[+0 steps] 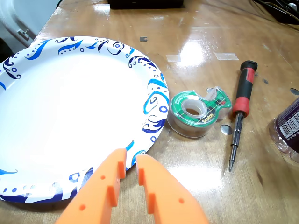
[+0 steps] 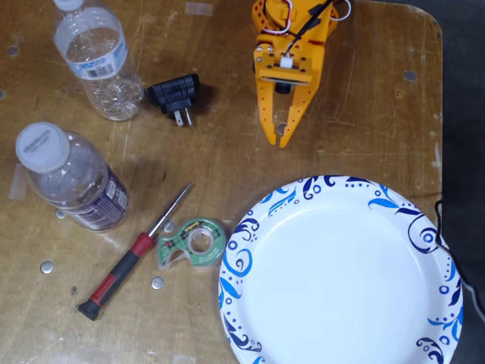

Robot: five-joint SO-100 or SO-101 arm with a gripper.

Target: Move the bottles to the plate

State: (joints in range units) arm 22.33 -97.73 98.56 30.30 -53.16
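Neither bottle is on the plate (image 2: 337, 273) yet, so as far as the pictures show the whole task is left. In the fixed view the plate lies bare at lower right, its rim running off the bottom edge. The blue-label bottle (image 2: 98, 61) stands at the upper left, and the purple-label bottle (image 2: 72, 178) stands below it at the left, both upright on the table (image 2: 364, 91) and well apart from the plate.

The gripper (image 2: 281, 141) is at the top centre of the fixed view, pointing down toward the plate's rim and holding nothing. Its orange fingers (image 1: 112, 186) are nearly closed, with only a narrow gap between the tips. Both bottles lie well off to the gripper's left in that view; the wrist view catches only a sliver of the purple label at its right edge.

Between the bottles and the plate lie a tape dispenser (image 2: 191, 243), just beside the rim, and a screwdriver (image 2: 132, 254). A black plug (image 2: 176, 97) sits between the blue-label bottle and the gripper.
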